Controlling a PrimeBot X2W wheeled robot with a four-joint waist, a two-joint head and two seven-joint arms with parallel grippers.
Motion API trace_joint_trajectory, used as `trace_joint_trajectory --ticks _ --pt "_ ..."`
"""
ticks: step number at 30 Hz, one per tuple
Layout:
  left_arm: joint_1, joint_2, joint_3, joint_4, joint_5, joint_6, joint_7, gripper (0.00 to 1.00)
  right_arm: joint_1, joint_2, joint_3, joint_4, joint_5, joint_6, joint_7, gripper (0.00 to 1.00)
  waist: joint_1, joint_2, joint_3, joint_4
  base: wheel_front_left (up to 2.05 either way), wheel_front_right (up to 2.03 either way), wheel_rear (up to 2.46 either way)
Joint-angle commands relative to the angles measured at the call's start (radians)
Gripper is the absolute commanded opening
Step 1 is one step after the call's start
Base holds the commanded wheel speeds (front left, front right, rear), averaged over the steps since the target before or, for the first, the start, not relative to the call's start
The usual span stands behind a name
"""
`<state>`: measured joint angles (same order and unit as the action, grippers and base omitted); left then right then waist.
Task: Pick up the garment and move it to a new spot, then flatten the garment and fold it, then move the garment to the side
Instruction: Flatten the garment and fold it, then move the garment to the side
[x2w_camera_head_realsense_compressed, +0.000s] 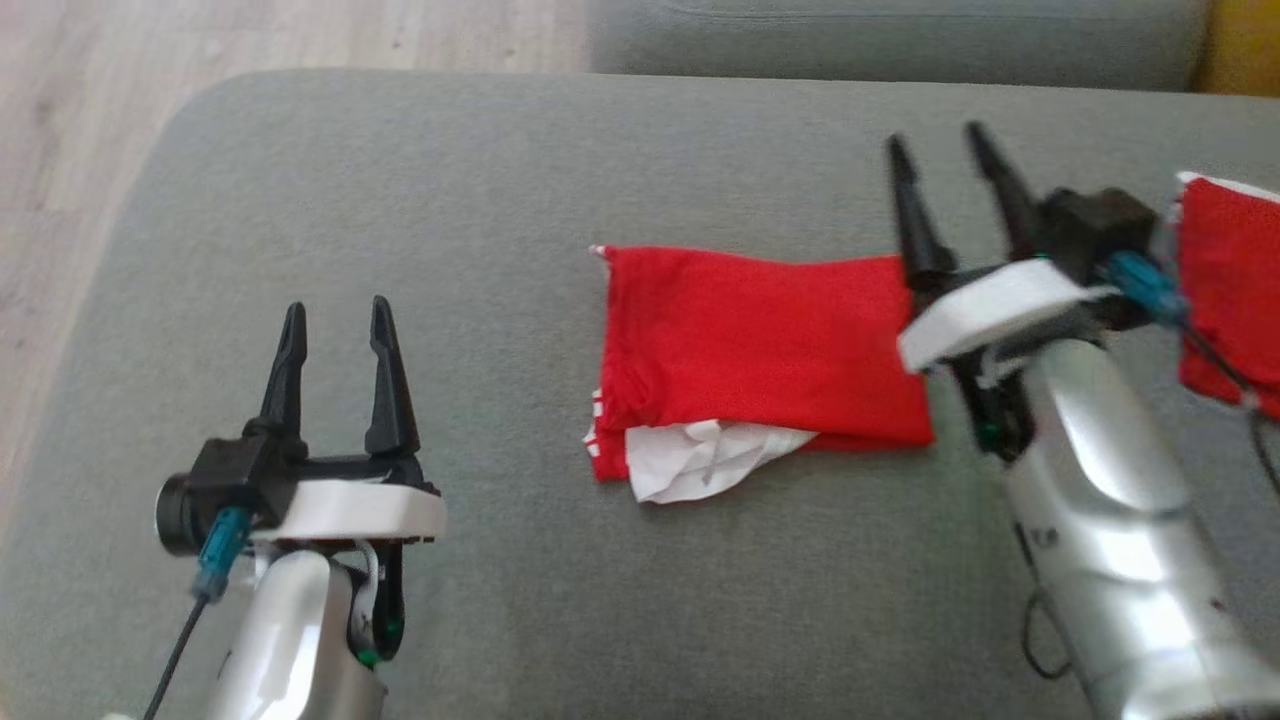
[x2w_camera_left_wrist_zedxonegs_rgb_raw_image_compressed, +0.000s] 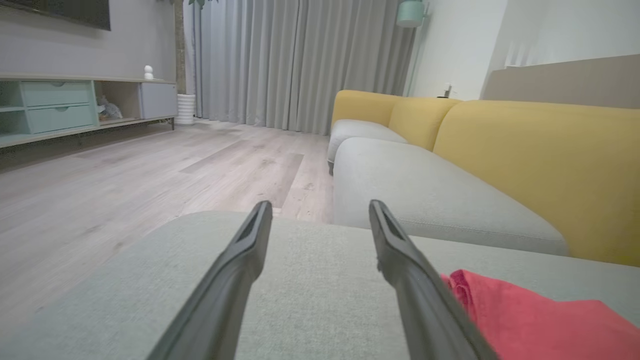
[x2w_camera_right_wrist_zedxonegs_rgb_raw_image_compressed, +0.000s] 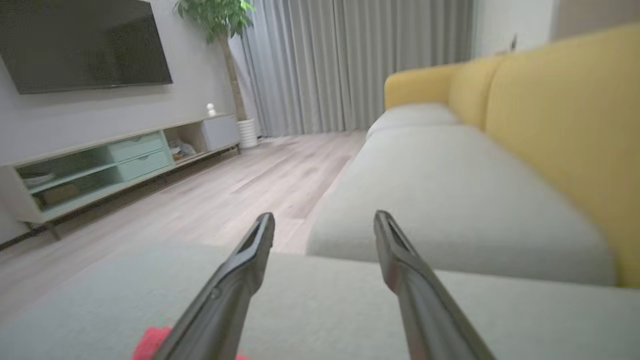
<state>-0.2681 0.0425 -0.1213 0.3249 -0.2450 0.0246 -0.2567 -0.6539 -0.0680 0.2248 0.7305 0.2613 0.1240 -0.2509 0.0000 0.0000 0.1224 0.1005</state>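
Garment (x2w_camera_head_realsense_compressed: 760, 340) lies folded on grey ottoman (x2w_camera_head_realsense_compressed: 400, 200).

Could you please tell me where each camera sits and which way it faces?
Head view: on the head, looking down at the grey cushion and folded red garment; left gripper and right gripper show, open.
Left wrist view: on the left wrist, facing along the cushion toward the yellow sofa; its fingers show.
Right wrist view: on the right wrist, facing likewise; its fingers show.
Both wrist views share the yellow sofa and curtains.
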Motion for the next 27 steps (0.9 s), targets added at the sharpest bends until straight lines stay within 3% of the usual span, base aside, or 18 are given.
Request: trace_joint_trajectory --ticks 1,6,12,18,27 --pt "-0.021 0.011 0.040 -0.035 0.009 -0.003 -0.005 1.00 0.041 0.009 -0.020 -0.062 -0.052 0.007 -0.010 1.00 0.0000 0.0000 -0.003 -0.023 0.00 0.00 0.00" --pt "-0.004 0.010 0.052 -0.036 0.021 -0.012 -0.005 1.00 0.232 0.016 -0.180 -0.304 -0.256 0.007 -0.011 1.00 0.0000 0.0000 -0.007 -0.066 0.00 0.00 0.00" --pt "0.030 0.010 0.059 -0.042 0.043 -0.016 -0.005 1.00 0.412 0.017 -0.211 -0.485 -0.245 0.007 -0.011 1.00 0.0000 0.0000 -0.007 -0.099 0.00 0.00 0.00" --pt "0.061 0.008 0.067 -0.053 0.042 -0.013 -0.005 1.00 0.498 0.018 -0.211 -0.520 -0.228 0.007 -0.011 1.00 0.0000 0.0000 -0.003 -0.113 0.00 0.00 0.00" --pt "0.039 0.008 0.039 -0.059 0.029 -0.013 -0.005 1.00 0.478 0.018 -0.220 -0.510 -0.237 0.007 -0.011 1.00 0.0000 0.0000 0.021 -0.091 0.00 0.00 0.00"
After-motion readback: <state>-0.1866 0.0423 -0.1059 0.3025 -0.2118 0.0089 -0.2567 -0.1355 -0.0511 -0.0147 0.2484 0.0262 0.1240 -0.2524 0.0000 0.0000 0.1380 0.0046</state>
